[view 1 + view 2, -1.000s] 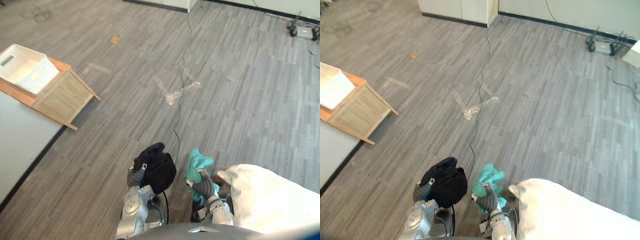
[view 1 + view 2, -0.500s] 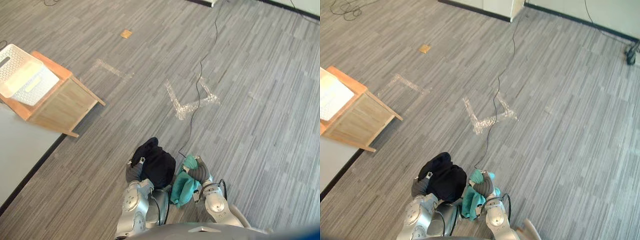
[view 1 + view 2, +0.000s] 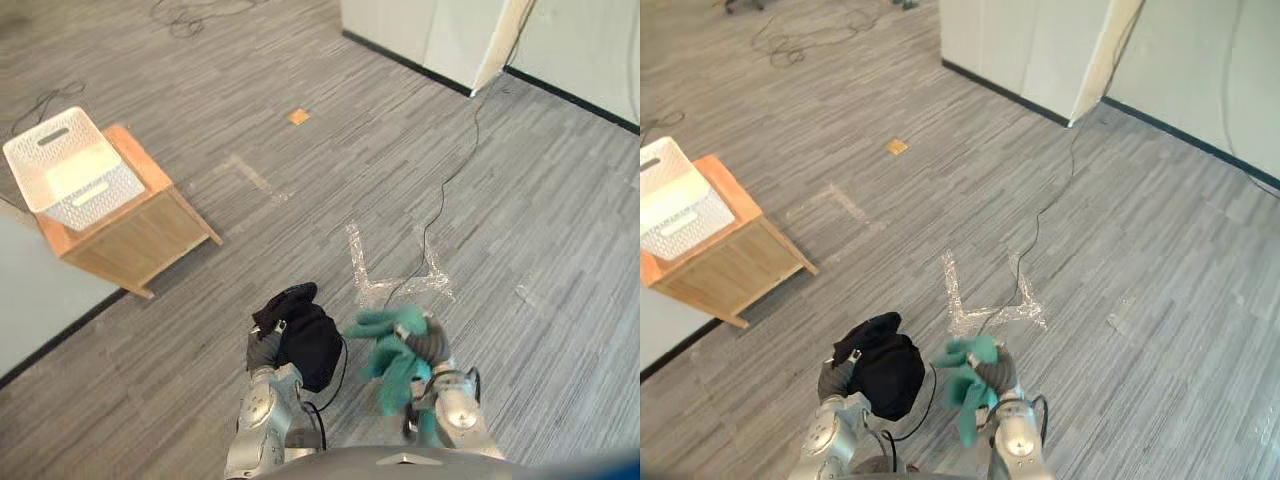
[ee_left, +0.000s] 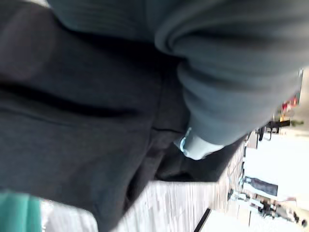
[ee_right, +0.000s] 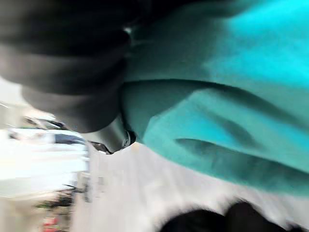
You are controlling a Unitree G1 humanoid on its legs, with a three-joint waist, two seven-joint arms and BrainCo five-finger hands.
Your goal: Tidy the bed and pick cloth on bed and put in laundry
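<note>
Silver-grey jointed forearms (image 3: 262,425) at lower centre, left hand (image 3: 263,351) and right hand (image 3: 434,344) under dark ribbed covers, rounded grey torso edge (image 3: 400,463) along bottom

Grey plank floor (image 3: 560,200) throughout, shiny tape marks (image 3: 395,285) near centre. Low wooden cabinet (image 3: 140,235) at 10 o'clock; white wall panels (image 3: 420,30) with dark skirting (image 3: 400,62) at 1 o'clock.

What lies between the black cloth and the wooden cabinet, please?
Bare grey floor separates the black cloth from the wooden cabinet, as the left eye view shows.
</note>
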